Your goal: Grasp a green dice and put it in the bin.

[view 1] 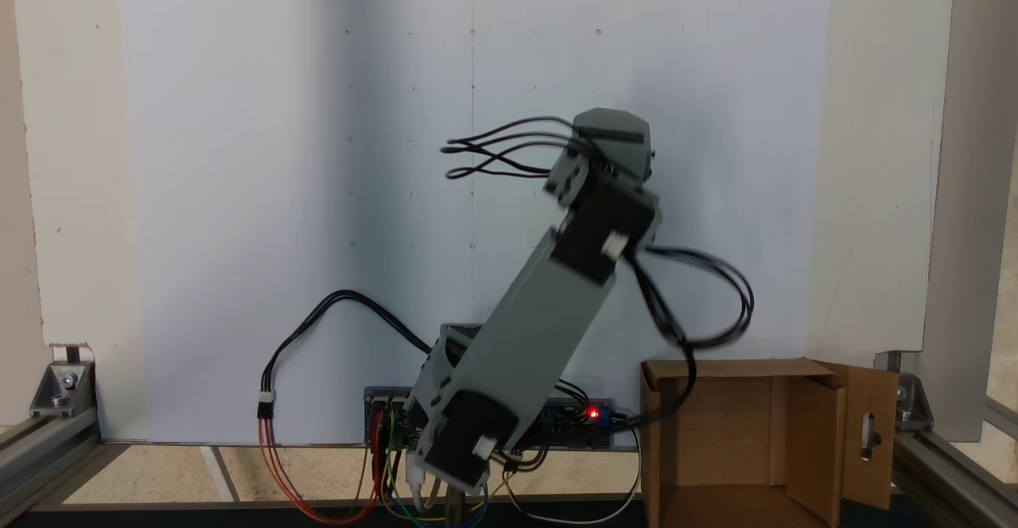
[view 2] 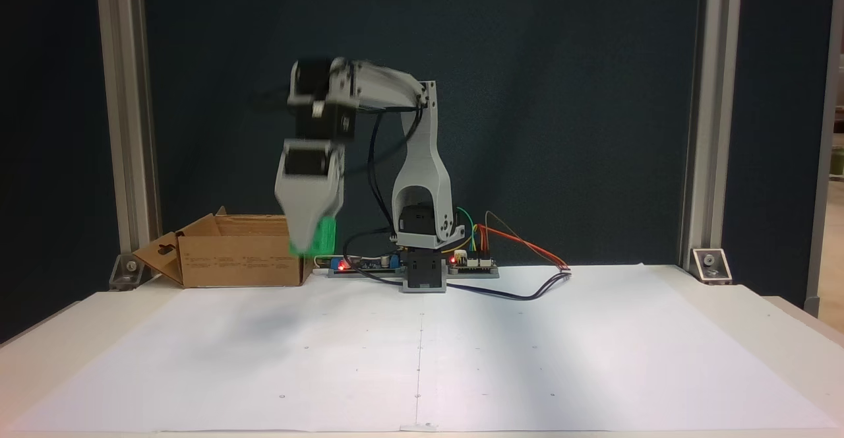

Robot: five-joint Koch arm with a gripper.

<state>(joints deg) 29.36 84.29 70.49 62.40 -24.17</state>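
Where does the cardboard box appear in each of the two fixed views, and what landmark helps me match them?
A fixed view: the cardboard box sits at the lower right, open top toward the camera.
A fixed view: the box stands left of the arm's base, at the table's rear.
Shared landmark: the flap with the slotted hole.

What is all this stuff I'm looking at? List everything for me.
green dice: one, bright green, held in the claw above the table, beside the box in a fixed view.
bin: one, brown cardboard box with open flaps, on the table near the arm's base.
paper sheet: one, white, covering the tabletop.
circuit boards: red lights lit, with coloured wires, by the arm's base.
metal frame posts: silver, at the table's corners.
arm: one, grey and black, blurred.
claw: one, grey, pointing down, shut on the dice.
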